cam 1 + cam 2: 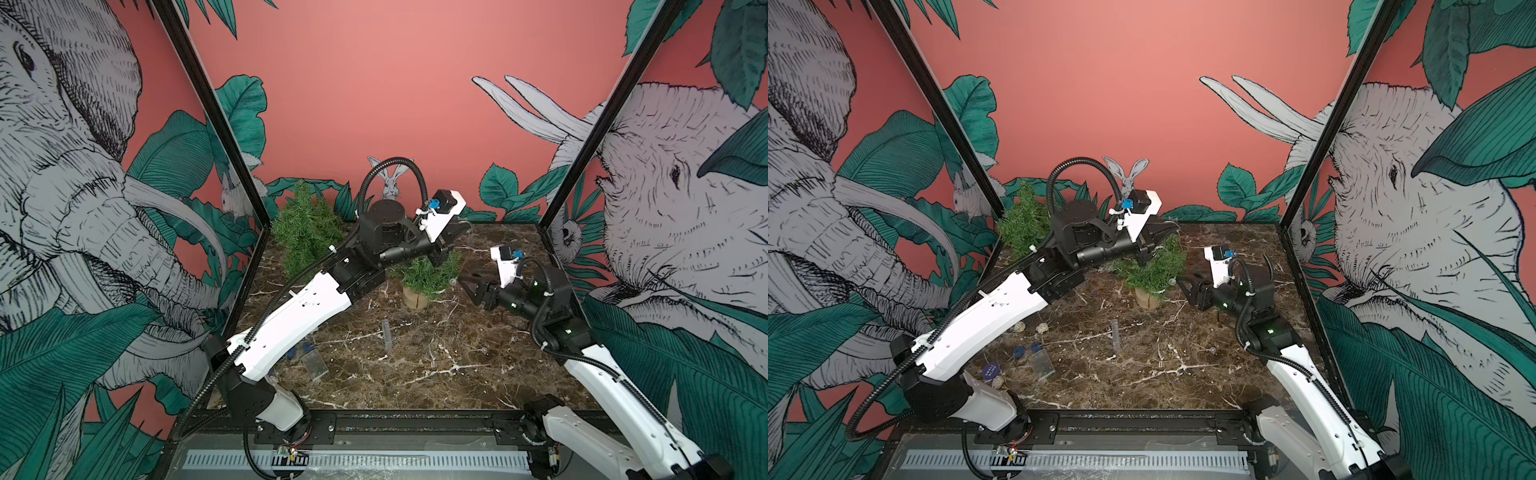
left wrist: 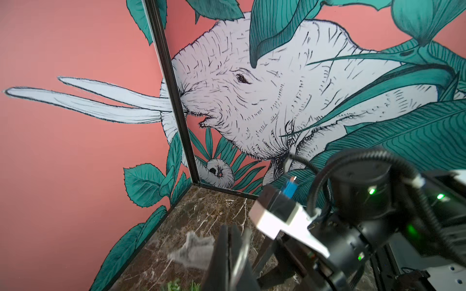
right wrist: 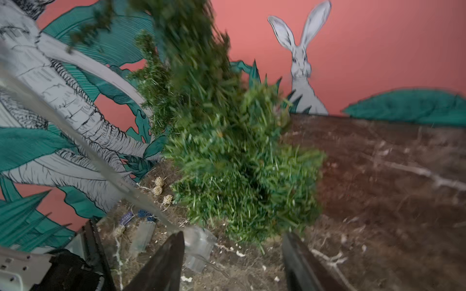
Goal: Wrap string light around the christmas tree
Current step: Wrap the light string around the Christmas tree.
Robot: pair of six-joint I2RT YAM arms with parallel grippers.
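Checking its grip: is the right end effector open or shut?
Open. In the right wrist view the right end effector shows its fingers well apart, with nothing gripped between them.

In both top views my left arm (image 1: pixel 407 251) covers the crown of the small christmas tree (image 1: pixel 428 276) (image 1: pixel 1154 270). The string light is too thin for me to trace. In the right wrist view the tree (image 3: pixel 239 163) is blurred, and the picture's edge cuts off my right fingers (image 3: pixel 164 264). Beside my left fingers (image 2: pixel 224 259) is a grey smear (image 2: pixel 194 249) I can't identify.
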